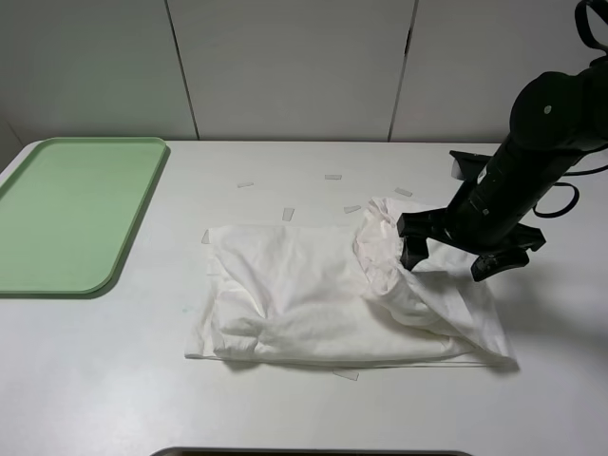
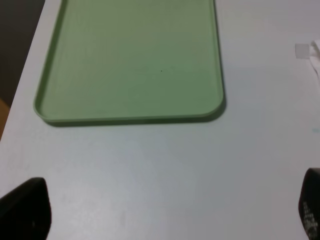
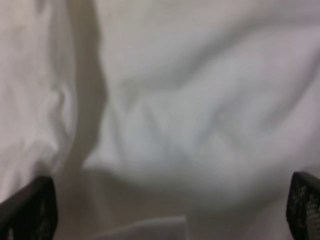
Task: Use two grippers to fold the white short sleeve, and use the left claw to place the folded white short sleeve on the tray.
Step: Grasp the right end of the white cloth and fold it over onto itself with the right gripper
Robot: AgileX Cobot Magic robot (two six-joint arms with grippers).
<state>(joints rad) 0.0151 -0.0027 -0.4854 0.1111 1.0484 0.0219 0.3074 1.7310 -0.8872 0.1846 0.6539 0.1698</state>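
- The white T-shirt (image 1: 313,294) lies partly folded and rumpled on the counter (image 1: 95,380), to the right of the pale green tray (image 1: 76,214) and apart from it.
- The right tool (image 1: 451,264) is released, its fingers wide, low over the shirt's bunched right part and gripping nothing.
- The left tool (image 2: 167,210) is also released, above bare counter near the tray's short edge.
- Small tape strips (image 1: 332,177) lie behind the shirt.

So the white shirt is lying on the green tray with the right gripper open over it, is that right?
Not quite. The white short sleeve lies on the white table, apart from the green tray, which sits off to its left. The exterior high view shows this. The right gripper is indeed open over the shirt.
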